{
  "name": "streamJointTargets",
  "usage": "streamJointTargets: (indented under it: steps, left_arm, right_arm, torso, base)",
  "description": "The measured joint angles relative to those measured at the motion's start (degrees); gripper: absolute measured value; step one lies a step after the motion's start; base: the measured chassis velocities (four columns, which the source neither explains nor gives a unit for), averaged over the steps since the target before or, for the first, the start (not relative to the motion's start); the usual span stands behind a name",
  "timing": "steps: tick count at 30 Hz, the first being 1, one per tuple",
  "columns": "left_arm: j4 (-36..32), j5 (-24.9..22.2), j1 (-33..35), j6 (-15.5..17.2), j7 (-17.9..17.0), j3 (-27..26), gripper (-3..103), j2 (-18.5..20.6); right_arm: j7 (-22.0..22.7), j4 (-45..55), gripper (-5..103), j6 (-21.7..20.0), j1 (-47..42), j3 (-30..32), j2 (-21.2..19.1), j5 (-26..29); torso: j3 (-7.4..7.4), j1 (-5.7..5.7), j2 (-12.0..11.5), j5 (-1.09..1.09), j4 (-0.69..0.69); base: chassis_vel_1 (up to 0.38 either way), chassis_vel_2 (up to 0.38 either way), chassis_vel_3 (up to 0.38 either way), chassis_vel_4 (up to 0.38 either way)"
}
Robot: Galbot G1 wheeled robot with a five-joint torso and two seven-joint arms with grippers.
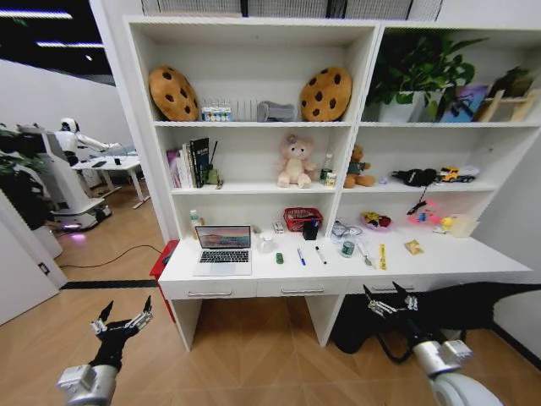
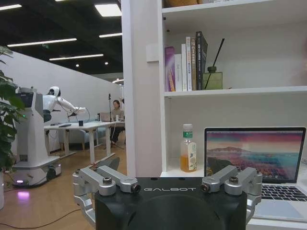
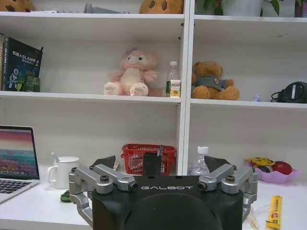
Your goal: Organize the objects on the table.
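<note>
Both grippers are held in front of the surface (image 1: 439, 260) and higher than it, fingers spread and holding nothing: the left gripper (image 1: 123, 321) off its left corner, the right gripper (image 1: 390, 302) off its right half. Beyond and to the right of the left one sits the open laptop (image 1: 224, 249); farther right lie the blue pen (image 1: 301, 256) and black pen (image 1: 320, 255). Moving forward and down carelessly, either gripper might strike the drawer fronts or nudge the laptop.

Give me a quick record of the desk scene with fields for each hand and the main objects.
left hand: open, in front of the desk and higher than its top, holding nothing
right hand: open, in front of the desk and higher than its top, holding nothing
table: white, cluttered
laptop: open, desk's left end
blue pen: lying flat mid-desk
black pen: beside the blue pen
red basket: behind the pens
</note>
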Motion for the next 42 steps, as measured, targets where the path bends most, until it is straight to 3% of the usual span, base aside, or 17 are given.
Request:
streamJointTargets:
  steps: [42]
  left_arm:
    - [0.3, 1.1, -0.5, 0.5, -0.4, 0.4, 100, -0.4]
  right_arm:
    - [-0.5, 0.0, 100, -0.4, 0.0, -0.8, 1.1, -0.1]
  torso:
    - [0.0, -0.01, 0.0, 0.0, -0.01]
  base:
    - [-0.125, 0.124, 0.127, -0.124]
